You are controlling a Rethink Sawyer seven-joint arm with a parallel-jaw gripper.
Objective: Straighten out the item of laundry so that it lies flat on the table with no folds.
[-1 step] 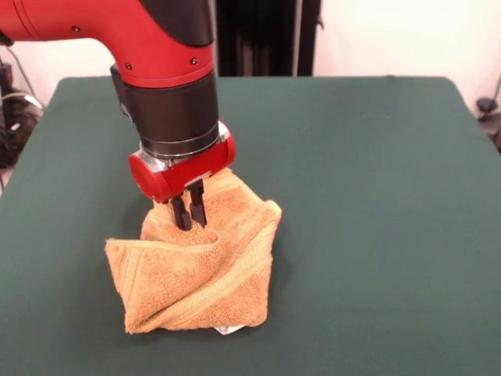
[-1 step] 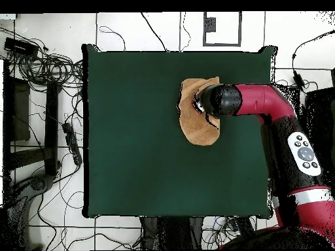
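Table (image 1: 376, 196): I see a dark green top filling most of the front view; in the overhead view it is a big green rectangle with cables and gear on the floor to its left.

Towel (image 1: 196, 274): I see it left of centre in the front view, toward the near edge, bunched into a rumpled heap and not flat. A banded border runs diagonally across its front face, a fold curls over the upper left, and the far corner stands raised under the arm. A small white bit pokes out at the bottom edge, maybe the label. In the overhead view it is a tan patch at the table's upper right, partly under the arm.

Arm (image 1: 168, 86): I see it coming in from the upper left of the front view, red shell bending into a black wrist that points almost straight down, ending in a red collar tilted slightly to the right. Overhead, it reaches in from the right, elbow bent back toward the lower right corner.

Gripper (image 1: 189, 213): I see it directly below the collar, over the towel's raised back part.

Fingers (image 1: 198, 205): two dark prongs hang close together, only a thin gap between them, tips sunk into the top fold; they look pinched on the cloth.
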